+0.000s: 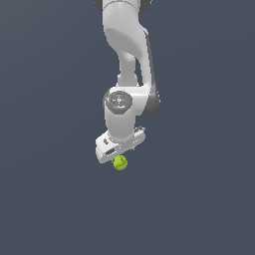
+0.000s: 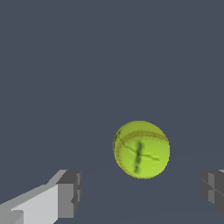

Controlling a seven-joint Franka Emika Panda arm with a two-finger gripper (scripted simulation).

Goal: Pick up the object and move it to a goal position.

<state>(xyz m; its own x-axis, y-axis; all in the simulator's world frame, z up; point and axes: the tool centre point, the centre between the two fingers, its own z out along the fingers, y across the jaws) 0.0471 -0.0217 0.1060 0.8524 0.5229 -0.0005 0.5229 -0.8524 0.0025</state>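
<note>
Below the white arm (image 1: 127,74), seen in the exterior view, the claw (image 1: 118,158) hangs over a plain dark blue-grey surface (image 1: 199,199) that fills the whole scene. The wrist (image 1: 118,117) points down and the hand body is tilted, with its lower end toward the exterior view's left. The ball (image 1: 120,163) shows just under the hand, partly tucked behind its lower edge, so that view alone does not tell whether the ball is touched.

The wrist view settles more. The ball (image 2: 141,149) is yellow-green, with a thin reddish stitched seam curving over it and dark crossed marks on its face. It lies in the span between the two fingertips, about midway, and apart from both: dark surface shows between the ball and each tip. One fingertip (image 2: 70,192) is a grey pad on a pale finger; the other (image 2: 213,190) is only partly in frame at the picture's edge. The claw (image 2: 141,191) stands wide apart, its gap clearly broader than the ball, and it clamps nothing.

Whether the ball rests on the surface or sits a little off it cannot be told, since no shadow or contact line shows in either view.
</note>
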